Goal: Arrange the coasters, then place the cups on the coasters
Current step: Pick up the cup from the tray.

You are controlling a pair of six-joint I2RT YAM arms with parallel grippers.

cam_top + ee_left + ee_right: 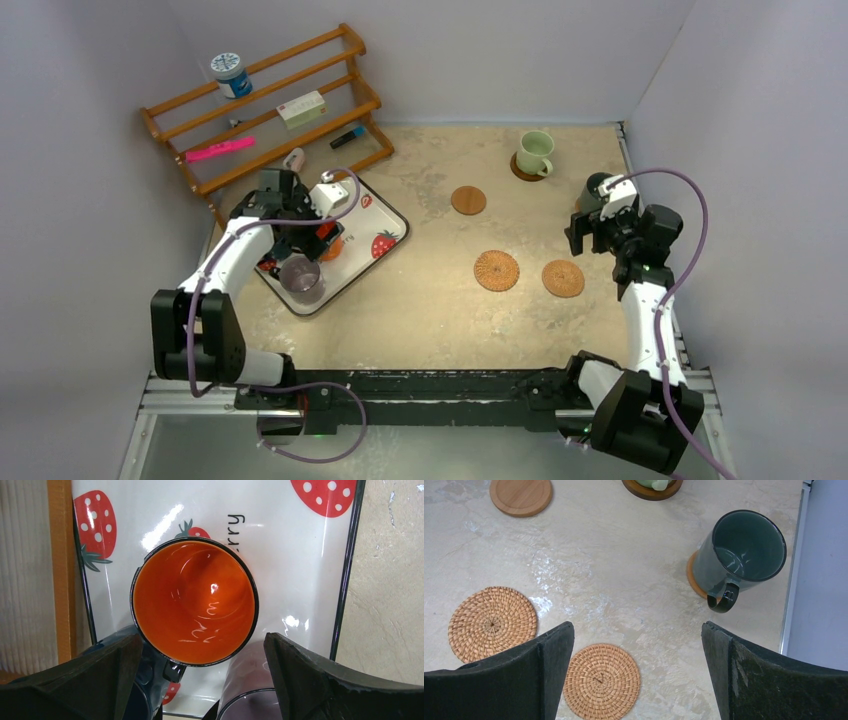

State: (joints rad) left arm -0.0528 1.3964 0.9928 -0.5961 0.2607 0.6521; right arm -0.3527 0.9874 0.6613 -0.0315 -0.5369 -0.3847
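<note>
Over the strawberry-print tray (310, 580) at the left of the tabletop (430, 300) hangs the left tool (202, 639), jaws spread wide and gripping nothing. The orange cup (195, 602) stands upright right below it; in the wrist view its rim sits between the two fingertips and just ahead of them, handle turned back toward the tool. That tray carries three cups: the orange one, a dark blue cup (145, 695) tucked beside the left-hand finger, and a translucent purple-grey cup (247, 700) close by the right-hand finger. Across on the right side, the right tool (638, 630) hovers above bare tabletop, also wide open and empty. The dark grey-green cup (744, 555) stands ahead of its right-hand finger, apart from it, upright on a wooden coaster (691, 577) that peeks out under its base. Two wicker coasters lie uncovered, the larger wicker coaster (492, 623) just beyond the left-hand finger and the smaller wicker coaster (601, 680) between the fingers. Farther back a plain wooden coaster (520, 495) lies bare, and the pale green cup (535, 150) stands on a dark brown coaster (520, 170).
</note>
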